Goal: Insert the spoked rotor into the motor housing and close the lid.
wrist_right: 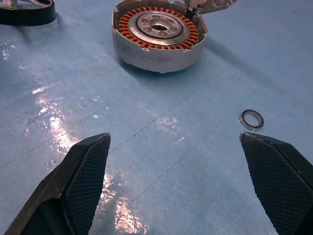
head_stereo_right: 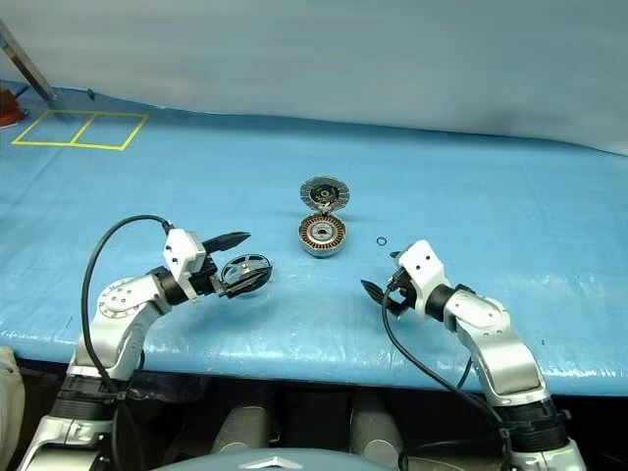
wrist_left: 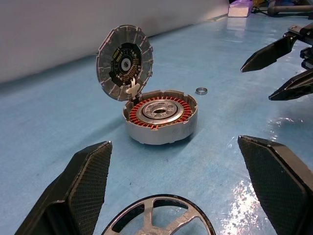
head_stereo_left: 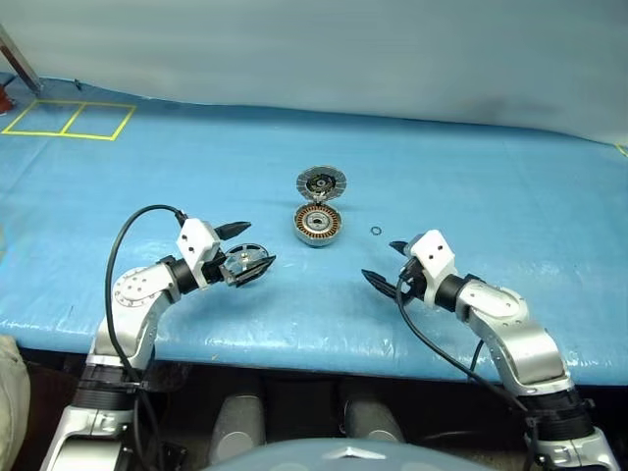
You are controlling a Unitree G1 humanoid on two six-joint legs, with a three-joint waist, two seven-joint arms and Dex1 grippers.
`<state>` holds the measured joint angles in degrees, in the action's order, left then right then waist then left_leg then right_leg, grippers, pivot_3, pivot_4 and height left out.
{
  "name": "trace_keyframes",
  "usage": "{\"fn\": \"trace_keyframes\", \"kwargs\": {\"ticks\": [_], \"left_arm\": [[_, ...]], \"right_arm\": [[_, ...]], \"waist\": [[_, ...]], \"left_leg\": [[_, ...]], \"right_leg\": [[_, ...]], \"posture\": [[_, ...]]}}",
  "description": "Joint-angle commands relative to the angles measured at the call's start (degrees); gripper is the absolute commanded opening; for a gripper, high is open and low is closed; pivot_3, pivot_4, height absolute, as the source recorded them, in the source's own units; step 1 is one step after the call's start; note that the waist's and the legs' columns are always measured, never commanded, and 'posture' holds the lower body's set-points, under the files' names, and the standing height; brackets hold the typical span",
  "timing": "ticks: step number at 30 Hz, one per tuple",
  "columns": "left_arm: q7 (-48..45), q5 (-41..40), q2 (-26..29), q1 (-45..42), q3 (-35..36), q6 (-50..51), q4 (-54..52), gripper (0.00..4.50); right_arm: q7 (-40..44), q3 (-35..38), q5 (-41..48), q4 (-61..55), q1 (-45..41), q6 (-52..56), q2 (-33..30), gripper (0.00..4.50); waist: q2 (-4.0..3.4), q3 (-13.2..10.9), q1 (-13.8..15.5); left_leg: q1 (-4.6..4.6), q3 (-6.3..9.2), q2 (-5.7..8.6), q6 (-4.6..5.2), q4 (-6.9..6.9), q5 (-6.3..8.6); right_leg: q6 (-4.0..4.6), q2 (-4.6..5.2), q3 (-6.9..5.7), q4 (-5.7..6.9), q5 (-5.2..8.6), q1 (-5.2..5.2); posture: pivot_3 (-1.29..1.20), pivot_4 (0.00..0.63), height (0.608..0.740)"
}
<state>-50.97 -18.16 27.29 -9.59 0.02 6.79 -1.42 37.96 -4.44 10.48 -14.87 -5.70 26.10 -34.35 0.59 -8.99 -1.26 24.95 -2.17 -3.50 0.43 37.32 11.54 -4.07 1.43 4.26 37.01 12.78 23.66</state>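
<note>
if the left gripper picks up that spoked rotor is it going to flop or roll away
The spoked rotor looks like rigid metal, so it probably won't flop. It lies flat on the blue mat, so rolling seems unlikely unless tipped on edge. Its smooth rim may slip between the left gripper fingers.

The right gripper (wrist_right: pixel 173 188) has its two black textured fingers (wrist_right: pixel 85 181) spread wide over the blue surface (wrist_right: pixel 146 161). Ahead of them the motor housing (wrist_right: pixel 159 36) sits with its copper windings exposed, the lid (wrist_right: pixel 210 5) tilted up at its far rim. A small metal ring (wrist_right: pixel 252 119) lies near one finger, and part of the spoked rotor (wrist_right: pixel 27 11) lies apart from the housing.
</note>
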Motion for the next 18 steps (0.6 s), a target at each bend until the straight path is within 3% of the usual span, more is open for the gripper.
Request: {"fn": "trace_keyframes", "kwargs": {"ticks": [1,9,18], "left_arm": [[0.2,0.0,-0.5,0.1,-0.1,-1.6,-1.0,4.5],[-0.8,-0.5,-2.5,0.8,-0.6,-6.2,1.1,4.5],[-0.5,-1.0,-5.0,1.9,0.1,-11.6,3.1,4.5]], "right_arm": [[4.0,-3.0,-2.1,-0.9,-6.8,0.1,-2.7,4.47],[15.6,-18.7,-10.4,10.5,-27.1,-3.0,-1.5,4.47],[18.8,-24.5,-16.7,25.9,-39.0,-9.5,5.4,4.47]], "waist": [[0.01,0.0,-0.2],[0.02,0.0,-0.4],[0.02,0.0,0.2]], "left_leg": [[-0.03,0.0,0.0,0.0,0.0,0.0],[-0.13,-0.01,-0.04,0.0,-0.02,-0.01],[0.02,0.0,-0.01,0.0,-0.03,-0.01]], "right_leg": [[0.0,0.0,0.0,0.01,0.0,-0.02],[0.11,-0.04,0.0,0.14,-0.01,-0.01],[0.34,-0.03,-0.02,0.13,-0.16,0.08]], "posture": [[0.0,0.15,0.74],[0.0,0.15,0.74],[0.0,0.15,0.74]]}}
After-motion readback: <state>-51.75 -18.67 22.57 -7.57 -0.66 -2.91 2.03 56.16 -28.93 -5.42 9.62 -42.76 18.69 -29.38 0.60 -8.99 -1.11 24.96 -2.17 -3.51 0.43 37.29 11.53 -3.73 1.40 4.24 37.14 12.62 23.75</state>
